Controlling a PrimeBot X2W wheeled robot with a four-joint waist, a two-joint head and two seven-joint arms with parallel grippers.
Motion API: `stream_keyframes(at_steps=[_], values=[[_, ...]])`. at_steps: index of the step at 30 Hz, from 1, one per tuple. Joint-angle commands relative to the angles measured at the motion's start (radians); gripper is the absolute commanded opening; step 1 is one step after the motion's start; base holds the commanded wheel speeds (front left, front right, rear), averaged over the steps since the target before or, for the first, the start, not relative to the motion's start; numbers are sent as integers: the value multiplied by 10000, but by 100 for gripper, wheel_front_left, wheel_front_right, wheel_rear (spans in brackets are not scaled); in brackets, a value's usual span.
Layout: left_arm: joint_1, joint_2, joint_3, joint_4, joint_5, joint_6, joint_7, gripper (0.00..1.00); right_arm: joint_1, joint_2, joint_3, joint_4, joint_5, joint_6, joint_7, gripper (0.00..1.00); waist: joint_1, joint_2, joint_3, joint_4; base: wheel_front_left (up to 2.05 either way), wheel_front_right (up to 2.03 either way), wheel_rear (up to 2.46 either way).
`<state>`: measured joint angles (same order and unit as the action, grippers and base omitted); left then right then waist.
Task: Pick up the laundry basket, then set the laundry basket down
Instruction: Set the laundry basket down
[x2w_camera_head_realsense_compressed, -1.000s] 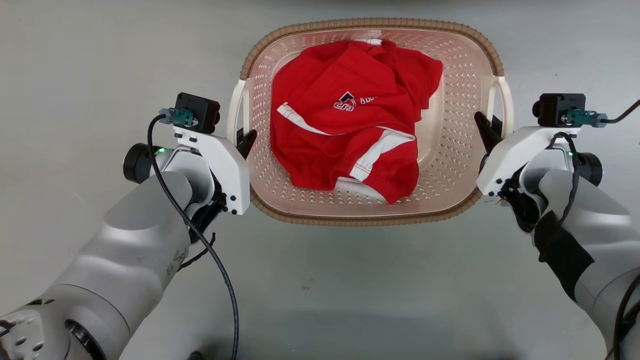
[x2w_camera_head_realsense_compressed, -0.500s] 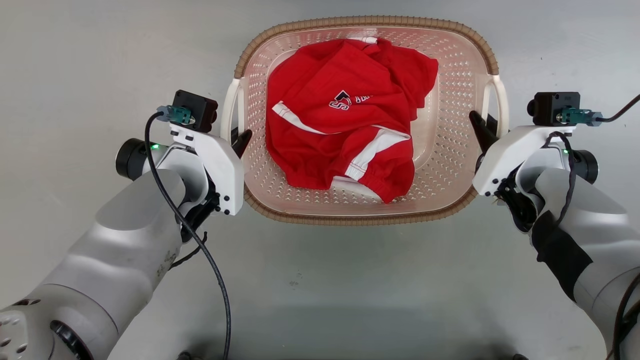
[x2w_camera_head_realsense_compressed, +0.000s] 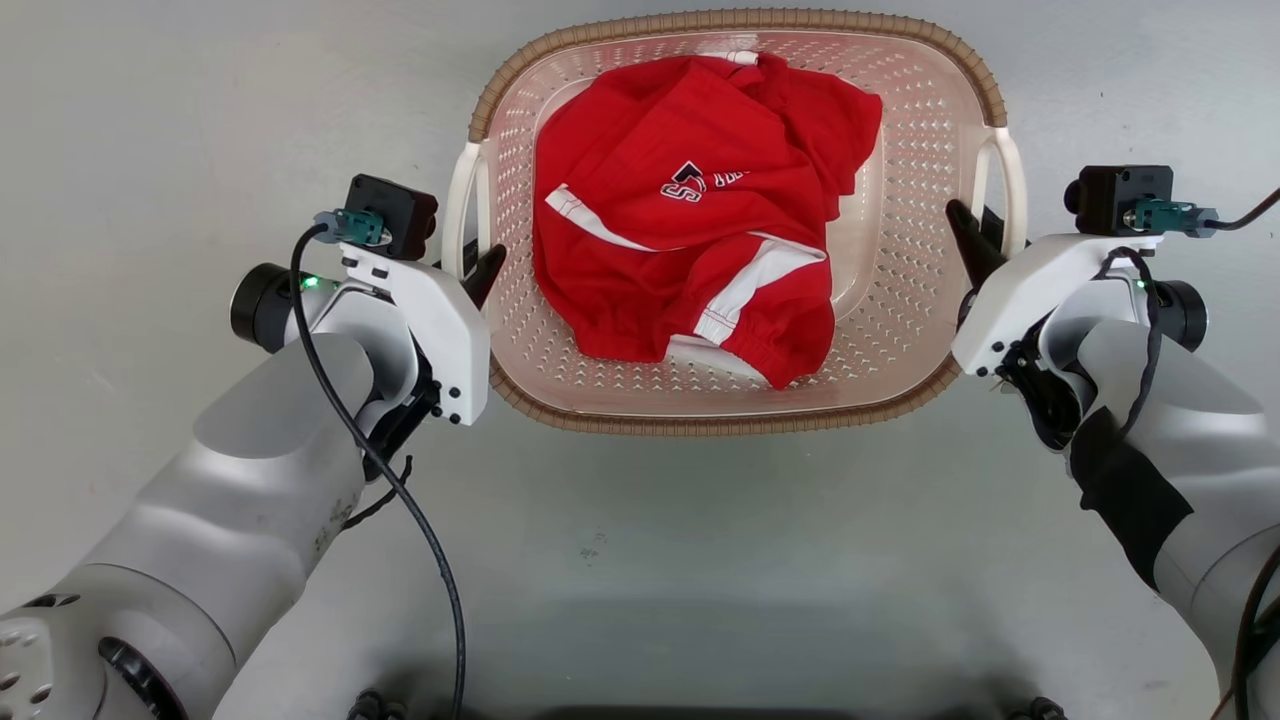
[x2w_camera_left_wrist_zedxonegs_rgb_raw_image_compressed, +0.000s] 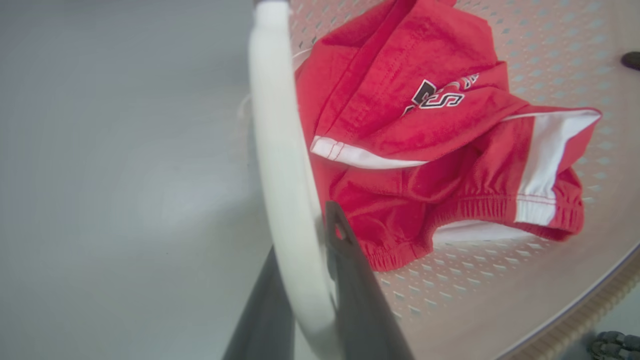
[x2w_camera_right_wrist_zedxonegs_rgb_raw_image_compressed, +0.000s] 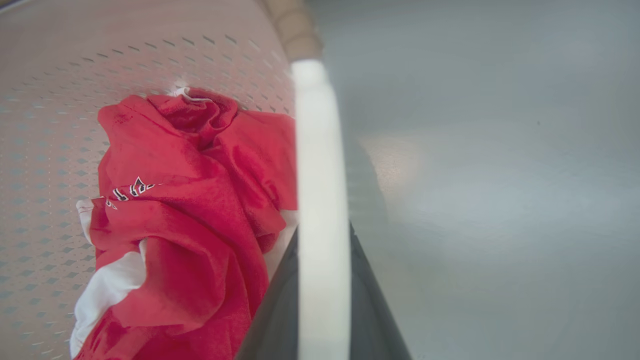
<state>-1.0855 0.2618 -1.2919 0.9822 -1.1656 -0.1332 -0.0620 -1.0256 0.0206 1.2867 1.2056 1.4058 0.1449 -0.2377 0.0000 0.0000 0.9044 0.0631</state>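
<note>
1. The basket (x2w_camera_head_realsense_compressed: 700, 425) is straight ahead at 12 o'clock over the grey floor (x2w_camera_head_realsense_compressed: 150, 120), with one red garment (x2w_camera_head_realsense_compressed: 690, 230) heaped inside.
2. My left gripper (x2w_camera_head_realsense_compressed: 475, 275) pinches its 9 o'clock handle (x2w_camera_head_realsense_compressed: 458, 215) and my right gripper (x2w_camera_head_realsense_compressed: 975, 235) its 3 o'clock handle (x2w_camera_head_realsense_compressed: 1012, 190). Each pair of fingers (x2w_camera_left_wrist_zedxonegs_rgb_raw_image_compressed: 355, 300) is nearly closed, with the white loop between them.
3. I judge this to be the set-down step. From above I cannot tell whether the base is off the floor.
4. Next, both grippers should open and let go of the handles.
5. Count: one basket, two handles, one garment, two grippers.
</note>
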Motion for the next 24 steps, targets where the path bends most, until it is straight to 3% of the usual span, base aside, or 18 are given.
stream_keyframes(at_steps=[1, 5, 6, 7, 8, 24], values=[[-6, 779, 117, 162, 191, 25, -129, 0, 280, -708, -65, 364, -30, -142, -180, 0, 0, 0, 6, 5, 0, 0, 0], [-24, 772, 117, 139, 277, 25, -314, 0, 254, -708, -65, 384, -28, -142, -206, 0, 0, 0, 24, 17, 0, 0, 0], [-38, 766, 117, 133, 300, 25, -411, 37, 240, -708, -65, 380, -49, -142, -212, 43, 0, 0, 36, 28, 0, 0, 0], [-48, 758, 117, 122, 340, 25, -502, 88, 219, -708, -65, 375, -62, -142, -219, 100, 0, 0, 50, 32, 0, 0, 0], [-53, 747, 117, 89, 384, 25, -594, 100, 199, -708, -65, 353, -79, -142, -224, 100, 0, 0, 65, 39, 0, 0, 0], [21, 672, 117, -161, 609, 25, -1380, 100, 226, -708, -651, -516, -790, -142, -239, 100, 0, 0, 175, 130, 0, 0, 0]])
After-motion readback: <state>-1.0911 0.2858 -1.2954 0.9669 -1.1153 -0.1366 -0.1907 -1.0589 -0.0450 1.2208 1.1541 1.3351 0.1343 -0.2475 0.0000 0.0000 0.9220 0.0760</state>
